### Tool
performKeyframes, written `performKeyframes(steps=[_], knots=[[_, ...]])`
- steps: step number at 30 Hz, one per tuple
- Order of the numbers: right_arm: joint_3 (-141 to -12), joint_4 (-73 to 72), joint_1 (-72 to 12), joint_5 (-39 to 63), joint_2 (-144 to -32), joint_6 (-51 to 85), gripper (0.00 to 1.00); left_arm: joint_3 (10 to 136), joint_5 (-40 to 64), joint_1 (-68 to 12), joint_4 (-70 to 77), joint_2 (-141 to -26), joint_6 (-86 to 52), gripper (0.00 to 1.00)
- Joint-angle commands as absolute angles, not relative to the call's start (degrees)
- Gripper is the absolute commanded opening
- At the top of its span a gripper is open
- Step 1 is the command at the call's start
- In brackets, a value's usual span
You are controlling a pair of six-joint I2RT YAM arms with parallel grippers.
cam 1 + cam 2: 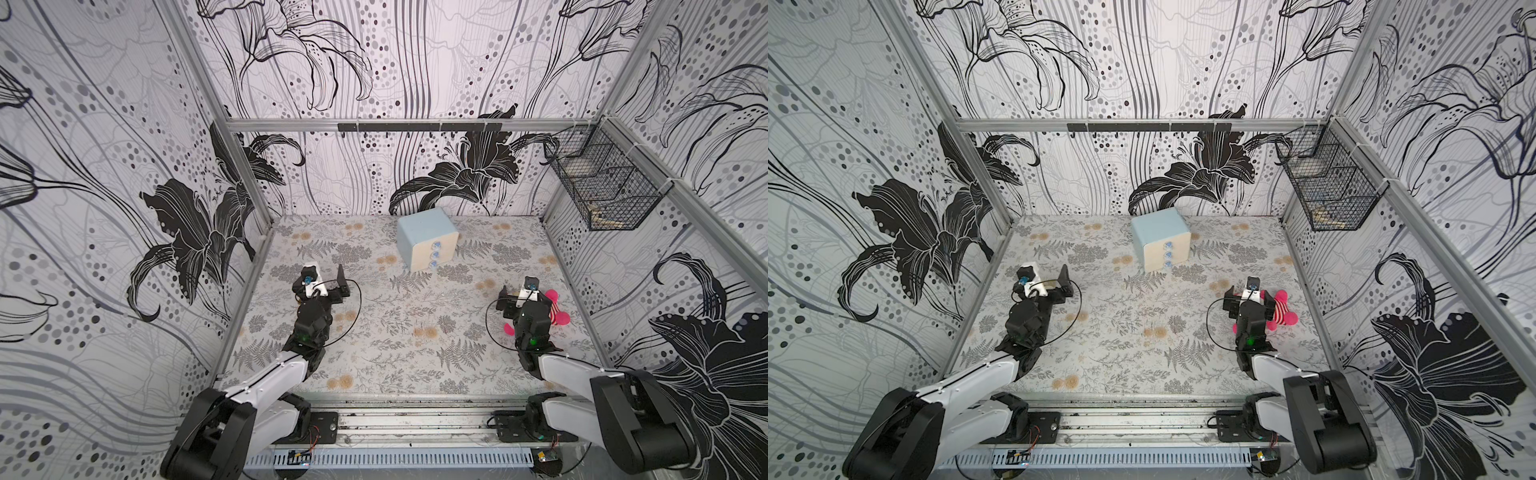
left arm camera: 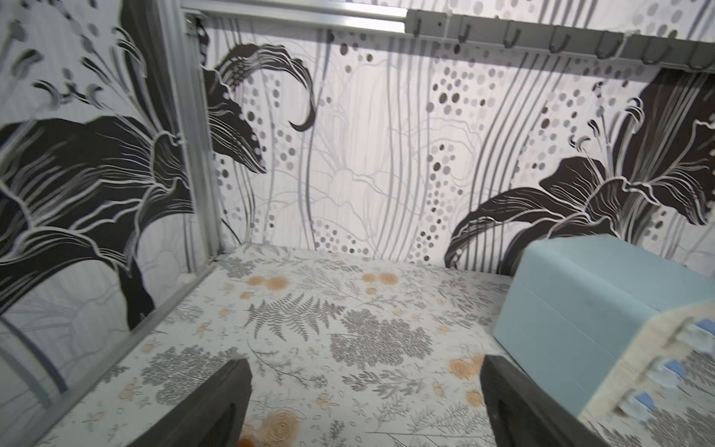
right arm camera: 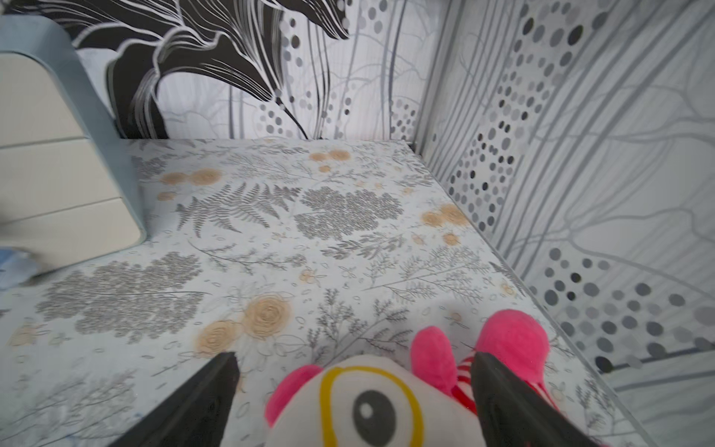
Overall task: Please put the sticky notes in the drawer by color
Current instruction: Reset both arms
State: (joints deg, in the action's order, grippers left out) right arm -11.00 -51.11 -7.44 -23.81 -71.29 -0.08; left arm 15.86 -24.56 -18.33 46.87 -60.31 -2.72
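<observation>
Left gripper (image 2: 365, 367): jaws wide apart, nothing between them, hanging over bare table (image 1: 374, 332). Right gripper (image 3: 354, 360): jaws wide too, straddling the pink plush toy (image 3: 371, 410) from above, and not clamped on it as far as I can tell. 0 sticky notes visible anywhere on the table. Further back is the drawer (image 1: 426, 241), with all 3 fronts pushed in. My read: the notes are already inside and sorting is done. The colour split can't be checked from here.

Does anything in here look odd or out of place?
A pink striped plush toy lies beneath the open right claw; it seems a stray here. The drawer chest stands turned at an angle, not square-on. No sticky notes show anywhere.
</observation>
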Motion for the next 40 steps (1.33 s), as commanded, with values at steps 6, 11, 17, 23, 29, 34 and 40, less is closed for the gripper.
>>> performKeyframes(steps=[6,11,17,23,29,34,40], knots=[[-9.99,-70.04,-2.99,-12.83,-83.25,-1.82,0.99,6.06,-23.77,-11.73,62.13,-64.18,0.13,0.98],[-12.05,-69.74,-2.39,-9.22,-86.53,-2.82,0.97,7.79,-15.79,-7.59,66.71,-72.45,-3.58,0.98],[-12.65,-67.55,-1.5,-7.41,-85.96,-2.5,0.97,11.46,-11.74,-4.45,72.41,-85.1,-5.07,0.98],[-12.77,-67.63,-1.35,-7.2,-86.06,-2.55,0.97,11.98,-11.26,-3.82,70.15,-84.55,-5.84,0.98],[-12.74,-67.67,-1.34,-7.21,-85.99,-2.54,0.97,11.9,-11.46,-3.88,70.14,-84.41,-5.45,0.98],[-12.74,-67.68,-1.36,-7.2,-86.04,-2.52,0.97,12.05,-11.25,-3.81,70.04,-84.61,-5.54,0.98],[-12.67,-67.74,-1.33,-7.29,-86.04,-2.63,0.97,11.87,-11.08,-3.89,70.23,-84.45,-5.62,0.98]])
